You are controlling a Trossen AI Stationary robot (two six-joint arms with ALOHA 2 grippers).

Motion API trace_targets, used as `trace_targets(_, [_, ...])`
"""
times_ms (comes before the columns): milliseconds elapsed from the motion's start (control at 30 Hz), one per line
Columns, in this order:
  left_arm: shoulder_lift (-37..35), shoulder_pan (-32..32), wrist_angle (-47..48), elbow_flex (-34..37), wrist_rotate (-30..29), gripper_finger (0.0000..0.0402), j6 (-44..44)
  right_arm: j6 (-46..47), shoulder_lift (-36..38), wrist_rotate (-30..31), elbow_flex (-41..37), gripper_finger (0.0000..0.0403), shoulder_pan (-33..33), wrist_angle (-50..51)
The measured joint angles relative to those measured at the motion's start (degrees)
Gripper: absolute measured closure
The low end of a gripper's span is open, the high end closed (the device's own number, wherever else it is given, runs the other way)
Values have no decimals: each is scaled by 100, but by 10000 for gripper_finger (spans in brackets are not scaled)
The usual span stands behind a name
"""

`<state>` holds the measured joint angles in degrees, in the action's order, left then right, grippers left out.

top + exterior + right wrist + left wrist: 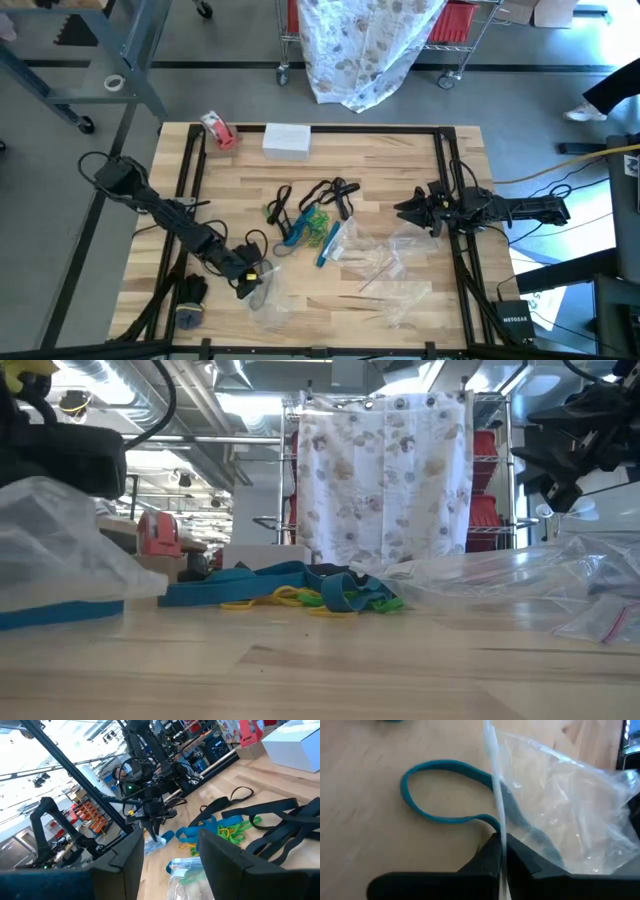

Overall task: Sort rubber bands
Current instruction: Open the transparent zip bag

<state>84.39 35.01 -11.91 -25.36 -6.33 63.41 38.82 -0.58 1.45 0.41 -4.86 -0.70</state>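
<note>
The rubber bands (pixel 312 220) lie in a loose heap mid-table: black loops (pixel 335 192), blue ones (pixel 328 246), and green and yellow ones (pixel 316 226). The low view shows the heap (pixel 300 592) flat on the wood. My left gripper (pixel 250 276) is low at the near left, shut on a clear plastic bag (pixel 266 296). One blue band (pixel 435 790) lies on the table beside the bag, its far part behind the plastic. My right gripper (pixel 170 865) hovers open at the table's right (pixel 412 210), above the wood and pointing toward the heap. My left gripper pinches the clear bag's edge (pixel 496 827) between its two shut fingers (pixel 485 862). The bag spreads out past the fingers, its body (pixel 570 810) resting on the table. The blue band runs up to the fingertips; whether they also hold it, I cannot tell.
More clear bags (pixel 392 262) lie right of the heap. A red-and-white tape roll (pixel 218 130) and a white box (pixel 287 140) sit at the far edge. Black frame rails (pixel 190 170) run along the left and right sides. Bare wood (pixel 330 310) lies along the near edge.
</note>
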Motion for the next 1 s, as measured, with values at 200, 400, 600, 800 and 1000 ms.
trace_targets(200, [-342,-21,1192,-686,-30,400,-318,278,0,-298,6,224,-2,-508])
trace_targets(400, [-519,-27,2913,-1854,-592,400,-1051,321,-17,-488,241,224,-3,-661])
trace_targets(600, [-521,-215,3300,-2633,-1744,400,-2172,266,-552,-557,482,224,-3,-659])
trace_targets(800, [-521,-687,2670,-2746,-1885,400,-3084,133,-1869,-769,842,224,-4,-1159])
trace_targets(1000, [-521,-878,2152,-2746,-1831,401,-3543,-402,-3665,-1012,1669,224,-4,-1321])
